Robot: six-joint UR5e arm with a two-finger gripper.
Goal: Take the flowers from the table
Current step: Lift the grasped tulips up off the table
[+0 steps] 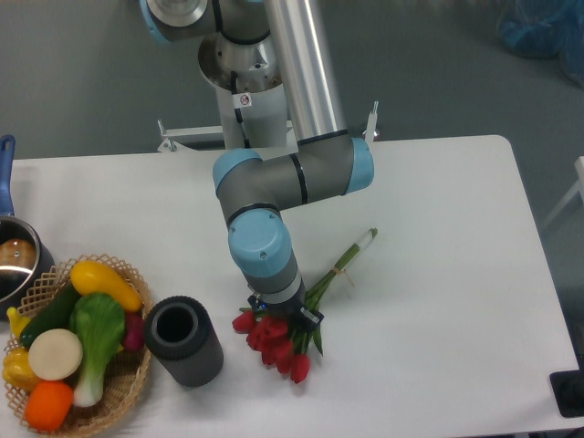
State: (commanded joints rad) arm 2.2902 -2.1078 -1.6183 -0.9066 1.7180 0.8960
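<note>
The flowers (pixel 278 345), a bunch of red tulips with green stems (pixel 342 265) tied by a pale band, lie on the white table (pixel 438 237) near its front middle, heads toward the front left. My gripper (pixel 283 315) points down right over the top of the tulip heads, where the leaves meet the blooms. The wrist hides the fingers, so I cannot tell whether they are open or shut, or whether they touch the flowers.
A dark grey cylindrical cup (pixel 182 339) stands just left of the flowers. A wicker basket (pixel 128 379) with toy vegetables and fruit sits at the front left. A pot (pixel 14 260) is at the left edge.
</note>
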